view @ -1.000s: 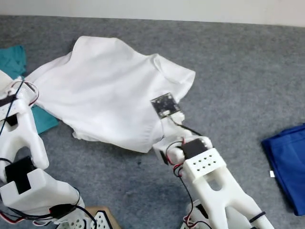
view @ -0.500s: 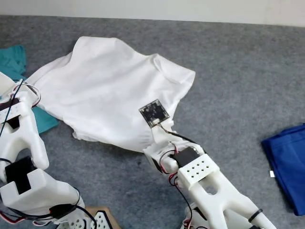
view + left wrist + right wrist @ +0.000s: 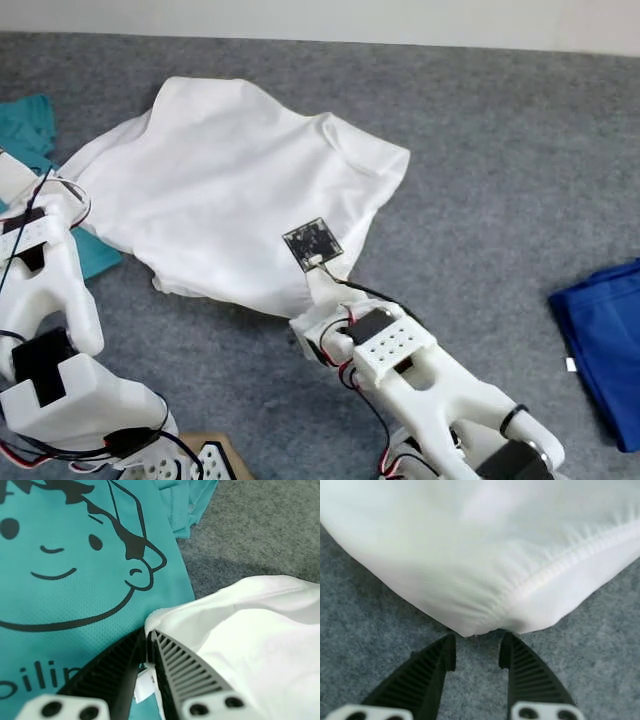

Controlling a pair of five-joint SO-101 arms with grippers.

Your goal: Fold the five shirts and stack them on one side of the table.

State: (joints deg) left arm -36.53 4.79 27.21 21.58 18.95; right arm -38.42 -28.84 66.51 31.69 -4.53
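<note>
**High view.** We find the white shirt [image 3: 230, 190] lying crumpled on the grey table [image 3: 500, 150], left of centre. A teal shirt [image 3: 92, 252] lies partly under its left edge. A blue shirt [image 3: 605, 340] sits well apart at the table's right edge. The left arm [image 3: 45, 290] stands at the white shirt's left corner, and the right arm [image 3: 400, 355] stands at its near hem.

**Left wrist view.** We record the left gripper [image 3: 149, 641] with its jaws pressed together on a corner of the white shirt, the cloth pinched between them. A small label [image 3: 144, 682] hangs between the fingers. The teal shirt, printed with a cartoon face, lies directly beneath.

**Right wrist view.** We record the right gripper [image 3: 477, 647] narrowly parted and holding nothing. Its fingertips sit low over the table, one on either side of the hem's nearest fold and just beside it. We cannot tell whether they touch the cloth.
</note>
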